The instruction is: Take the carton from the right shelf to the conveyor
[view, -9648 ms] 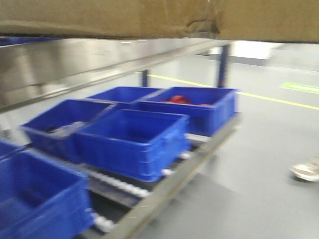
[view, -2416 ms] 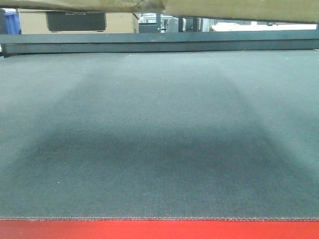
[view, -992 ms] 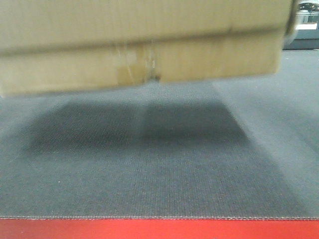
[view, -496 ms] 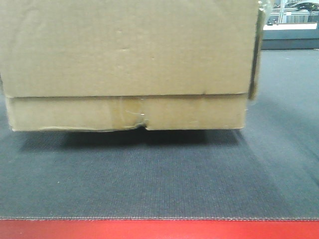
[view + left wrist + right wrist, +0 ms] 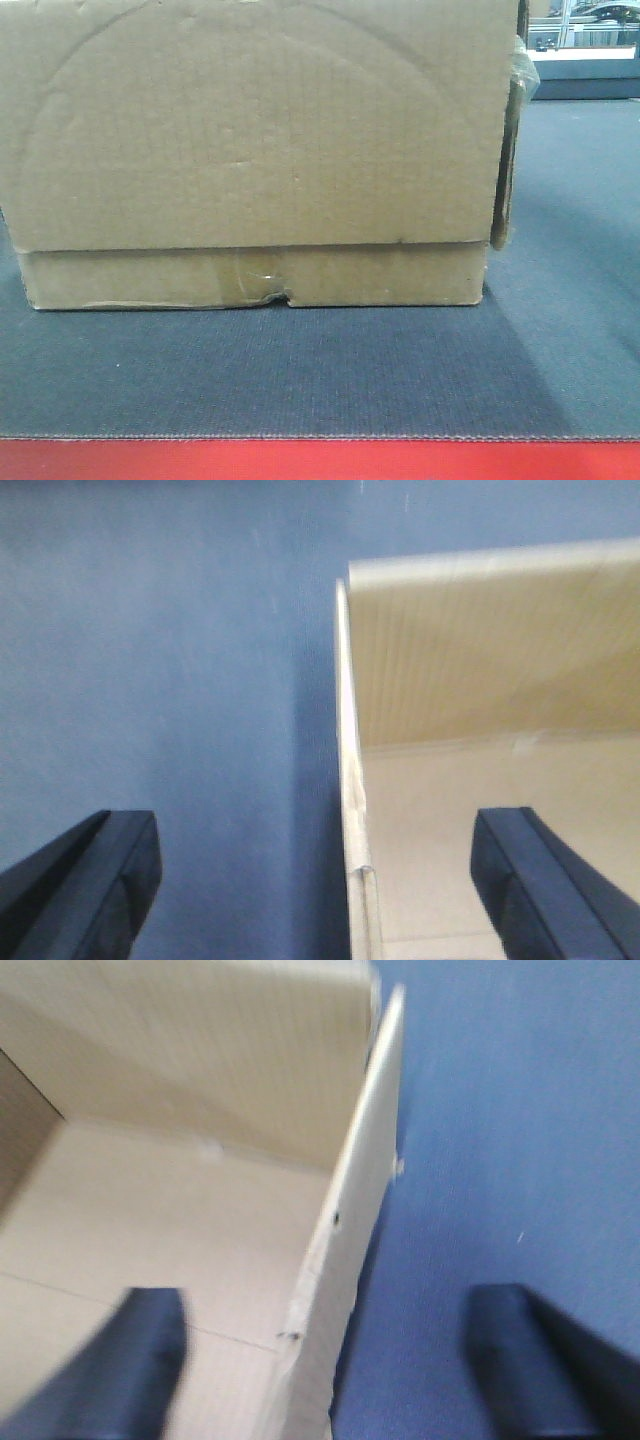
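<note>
- The carton (image 5: 250, 150) sits flat on the conveyor (image 5: 300, 370), behind its red strip (image 5: 320, 460).
- My left gripper (image 5: 315, 880) is spread wide, straddling the carton's left wall without touching.
- My right gripper (image 5: 335, 1360) likewise gapes around the right wall.

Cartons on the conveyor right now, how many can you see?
1. The carton sits on the conveyor, filling the upper left of the front view. Both wrist views show its open top, one wall between each gripper's fingers. Anything behind it would be hidden.
</note>
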Controlling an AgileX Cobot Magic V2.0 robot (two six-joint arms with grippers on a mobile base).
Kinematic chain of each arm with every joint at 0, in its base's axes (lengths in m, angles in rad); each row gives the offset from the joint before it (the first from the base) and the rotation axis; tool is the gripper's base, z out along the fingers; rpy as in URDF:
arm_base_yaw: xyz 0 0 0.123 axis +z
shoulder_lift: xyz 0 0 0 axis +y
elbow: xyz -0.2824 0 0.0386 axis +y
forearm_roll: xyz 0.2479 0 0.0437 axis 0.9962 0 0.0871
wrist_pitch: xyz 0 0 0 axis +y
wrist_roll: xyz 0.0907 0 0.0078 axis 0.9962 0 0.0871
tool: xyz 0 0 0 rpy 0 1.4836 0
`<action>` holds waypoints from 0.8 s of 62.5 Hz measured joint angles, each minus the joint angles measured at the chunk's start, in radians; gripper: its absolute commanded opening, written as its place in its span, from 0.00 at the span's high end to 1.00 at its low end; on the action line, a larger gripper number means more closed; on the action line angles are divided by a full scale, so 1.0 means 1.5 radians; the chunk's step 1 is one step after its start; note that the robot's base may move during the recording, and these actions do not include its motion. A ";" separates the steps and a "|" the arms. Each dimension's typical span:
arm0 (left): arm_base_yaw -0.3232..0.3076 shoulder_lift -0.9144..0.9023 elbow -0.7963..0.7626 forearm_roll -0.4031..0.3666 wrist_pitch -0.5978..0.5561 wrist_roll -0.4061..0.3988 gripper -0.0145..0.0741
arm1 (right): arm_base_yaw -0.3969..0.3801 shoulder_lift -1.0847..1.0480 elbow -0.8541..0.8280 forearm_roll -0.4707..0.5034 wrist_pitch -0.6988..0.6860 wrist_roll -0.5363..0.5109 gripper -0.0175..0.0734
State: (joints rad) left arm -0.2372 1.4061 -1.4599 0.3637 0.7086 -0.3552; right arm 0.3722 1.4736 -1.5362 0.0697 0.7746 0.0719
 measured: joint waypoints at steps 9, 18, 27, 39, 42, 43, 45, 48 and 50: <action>0.000 -0.081 0.022 0.000 0.004 0.031 0.54 | 0.000 -0.069 0.000 -0.042 0.029 0.000 0.90; 0.006 -0.159 0.109 0.000 -0.012 0.042 0.88 | -0.011 -0.127 0.035 -0.090 0.039 0.000 0.88; 0.041 -0.244 0.250 -0.029 -0.075 0.045 0.82 | -0.063 -0.201 0.147 -0.098 0.022 0.000 0.88; 0.074 -0.361 0.425 -0.079 -0.143 0.045 0.82 | -0.123 -0.308 0.348 -0.105 -0.047 0.000 0.88; 0.076 -0.390 0.463 -0.082 -0.159 0.045 0.82 | -0.128 -0.338 0.395 -0.105 -0.065 0.000 0.88; 0.076 -0.405 0.474 -0.084 -0.163 0.045 0.82 | -0.128 -0.348 0.418 -0.105 -0.075 0.000 0.88; 0.076 -0.425 0.503 -0.088 -0.173 0.045 0.82 | -0.130 -0.375 0.449 -0.107 -0.087 0.000 0.88; 0.076 -0.456 0.534 -0.090 -0.181 0.045 0.82 | -0.130 -0.407 0.492 -0.107 -0.109 0.000 0.88; 0.076 -0.482 0.553 -0.091 -0.184 0.045 0.82 | -0.131 -0.428 0.525 -0.107 -0.127 0.000 0.88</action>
State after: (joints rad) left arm -0.1229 0.6825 -0.6302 0.2279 0.4324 -0.2882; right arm 0.1760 0.8318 -0.7480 -0.0902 0.5840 0.0719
